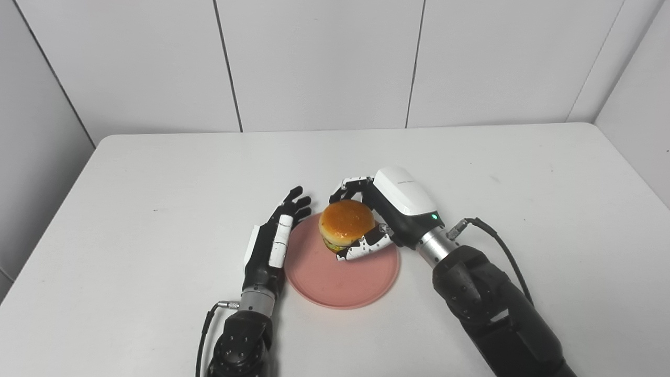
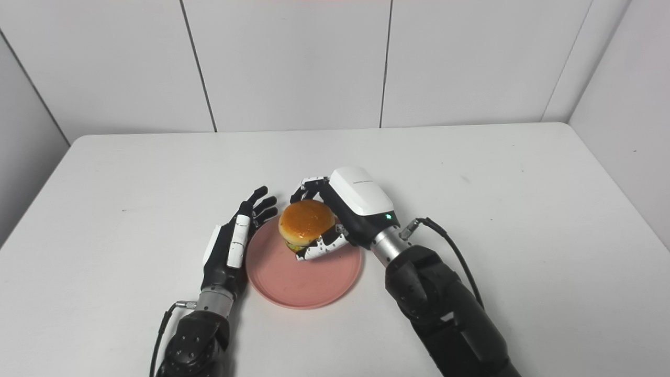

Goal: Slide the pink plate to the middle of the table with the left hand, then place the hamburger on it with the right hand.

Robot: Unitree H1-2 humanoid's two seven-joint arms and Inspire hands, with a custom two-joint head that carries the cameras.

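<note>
With my right hand [image 1: 390, 209] closed around the hamburger [image 1: 345, 225] over the pink plate's [image 1: 335, 283] twelve o'clock rim and my left hand [image 1: 275, 241] spread empty at nine, an early release could roll it off.

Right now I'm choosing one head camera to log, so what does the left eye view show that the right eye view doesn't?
Only the left eye view: more of the left side wall, with two seams. Only the right eye view: more of the right side wall. Both: the right hand shut on the hamburger over the pink plate, and the left hand, fingers straight, against the plate's left rim on the white table.
</note>
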